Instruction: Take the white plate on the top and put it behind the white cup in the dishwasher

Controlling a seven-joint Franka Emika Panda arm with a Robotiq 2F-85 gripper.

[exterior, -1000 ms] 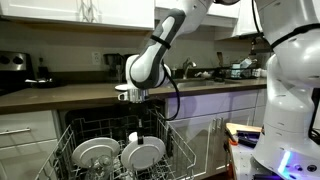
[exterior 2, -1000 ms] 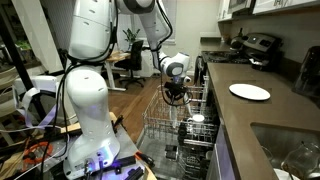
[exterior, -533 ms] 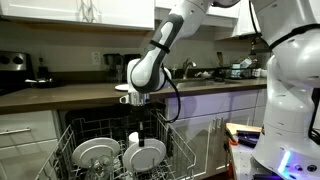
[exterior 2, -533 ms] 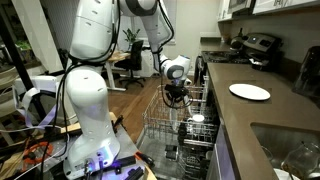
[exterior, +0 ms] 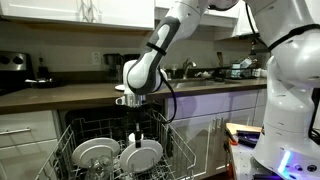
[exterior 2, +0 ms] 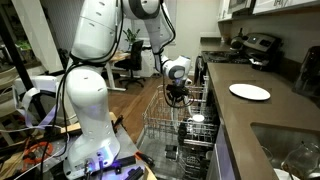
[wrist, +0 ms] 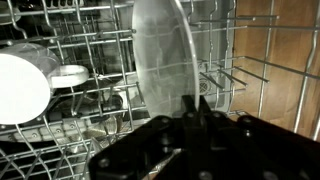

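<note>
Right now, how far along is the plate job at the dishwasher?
Done: the white plate is picked up and stands upright among the tines of the dishwasher rack. In hand: the gripper jaws are shut on its rim. Left: settle it behind the white cup, open the jaws and pull back.

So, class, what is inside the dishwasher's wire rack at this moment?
The white plate stands upright, its rim clamped by the shut gripper, with a greyer dish beside it and the white cup nearby. These two cover whatever sits behind them in the rack.
</note>
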